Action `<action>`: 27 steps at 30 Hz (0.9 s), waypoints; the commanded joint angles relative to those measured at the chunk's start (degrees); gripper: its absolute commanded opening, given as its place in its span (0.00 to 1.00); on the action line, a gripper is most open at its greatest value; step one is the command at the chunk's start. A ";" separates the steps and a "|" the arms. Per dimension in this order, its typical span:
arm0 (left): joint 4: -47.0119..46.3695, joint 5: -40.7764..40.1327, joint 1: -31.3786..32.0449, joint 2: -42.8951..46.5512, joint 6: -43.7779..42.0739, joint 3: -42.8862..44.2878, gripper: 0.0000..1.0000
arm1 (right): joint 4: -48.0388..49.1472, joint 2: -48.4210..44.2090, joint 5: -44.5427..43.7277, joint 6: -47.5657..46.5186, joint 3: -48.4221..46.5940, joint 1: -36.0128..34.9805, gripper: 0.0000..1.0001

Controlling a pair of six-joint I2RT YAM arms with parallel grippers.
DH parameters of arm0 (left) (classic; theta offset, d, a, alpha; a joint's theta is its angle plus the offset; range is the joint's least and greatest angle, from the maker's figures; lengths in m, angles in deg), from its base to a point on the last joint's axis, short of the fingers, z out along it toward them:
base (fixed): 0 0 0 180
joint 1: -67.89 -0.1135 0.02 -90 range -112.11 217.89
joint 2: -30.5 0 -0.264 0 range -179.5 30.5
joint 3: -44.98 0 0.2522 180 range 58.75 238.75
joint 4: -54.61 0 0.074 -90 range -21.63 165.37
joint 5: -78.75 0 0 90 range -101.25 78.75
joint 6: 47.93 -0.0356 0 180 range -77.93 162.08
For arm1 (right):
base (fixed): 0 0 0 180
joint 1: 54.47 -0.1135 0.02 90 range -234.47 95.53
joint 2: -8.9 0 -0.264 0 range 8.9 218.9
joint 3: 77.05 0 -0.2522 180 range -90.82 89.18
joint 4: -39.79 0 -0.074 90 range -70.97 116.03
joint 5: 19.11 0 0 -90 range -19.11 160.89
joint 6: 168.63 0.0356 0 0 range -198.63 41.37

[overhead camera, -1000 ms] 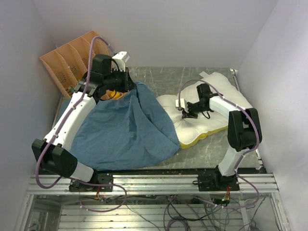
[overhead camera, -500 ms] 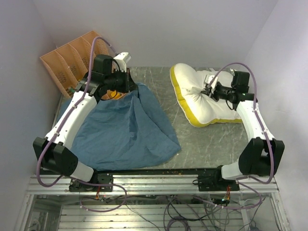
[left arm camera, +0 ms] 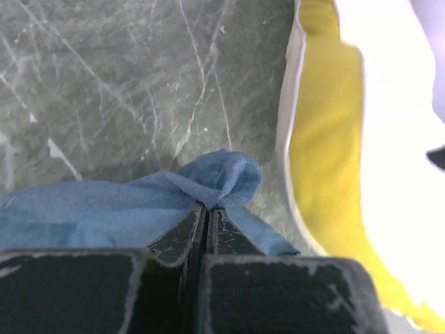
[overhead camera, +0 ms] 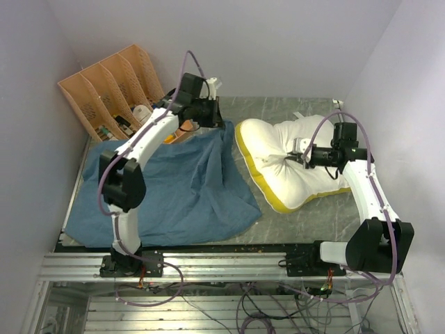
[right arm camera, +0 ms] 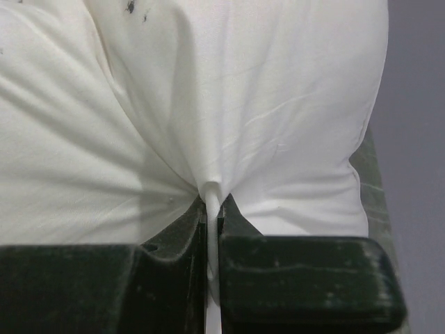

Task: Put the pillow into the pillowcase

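Observation:
The blue pillowcase (overhead camera: 167, 184) lies spread and wrinkled over the left half of the table. My left gripper (overhead camera: 221, 123) is shut on its far right corner, a small bunch of blue fabric (left arm camera: 221, 179) pinched between the jaws (left arm camera: 207, 207). The cream-white pillow (overhead camera: 292, 177) with its yellow edge (overhead camera: 259, 182) lies on the right half, close beside the pillowcase. My right gripper (overhead camera: 292, 157) is shut on a fold of the pillow's top fabric (right arm camera: 213, 191), near its middle. The yellow edge also shows in the left wrist view (left arm camera: 323, 139).
A tan wooden organizer (overhead camera: 104, 94) with slots holding small items stands at the back left, just behind the left arm. The grey marble table (overhead camera: 271, 111) shows at the back between the arms. White walls close in on both sides.
My left gripper has carried the pillowcase corner right and lower, and the fabric now lies flatter. My right gripper has dragged the pillow left and nearer, up beside the pillowcase.

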 commanded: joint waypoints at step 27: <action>19.57 -1.69 4.23 -23.08 -4.53 27.52 0.07 | 19.83 7.03 -25.83 -8.12 9.16 -23.23 0.00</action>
